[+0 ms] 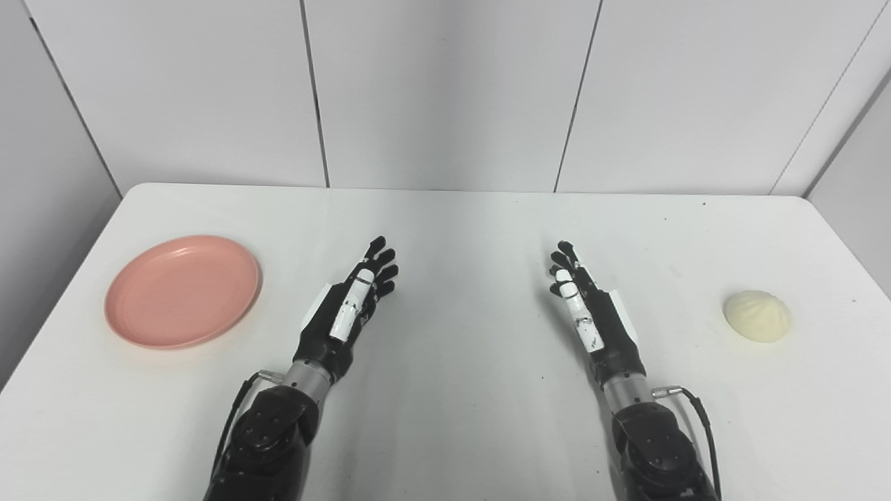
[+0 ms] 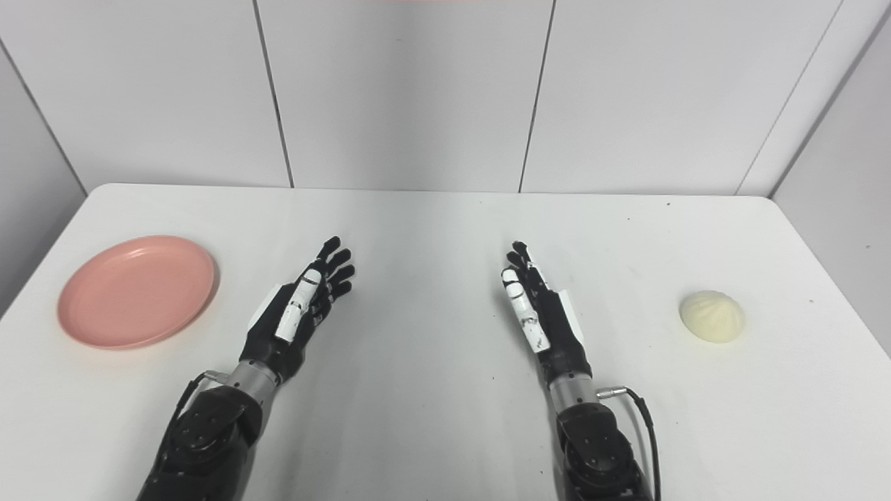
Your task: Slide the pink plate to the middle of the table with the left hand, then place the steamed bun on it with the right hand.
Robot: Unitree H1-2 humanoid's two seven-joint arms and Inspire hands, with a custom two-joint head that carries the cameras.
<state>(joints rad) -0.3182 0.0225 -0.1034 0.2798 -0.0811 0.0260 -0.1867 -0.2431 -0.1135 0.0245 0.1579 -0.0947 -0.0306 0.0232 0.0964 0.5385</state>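
A pink plate [image 1: 182,289] lies empty on the left side of the white table [image 1: 459,229]. A pale steamed bun [image 1: 757,315] sits near the right edge. My left hand [image 1: 351,299] hovers over the table's middle left, open with fingers stretched forward, a hand's width right of the plate. Over the middle right, my right hand [image 1: 585,303] is open too, fingers extended, well left of the bun. Neither hand touches anything.
White wall panels [image 1: 445,90] rise right behind the table's far edge. A grey wall [image 1: 42,174] flanks the left side and another panel the right. Bare tabletop lies between the two hands.
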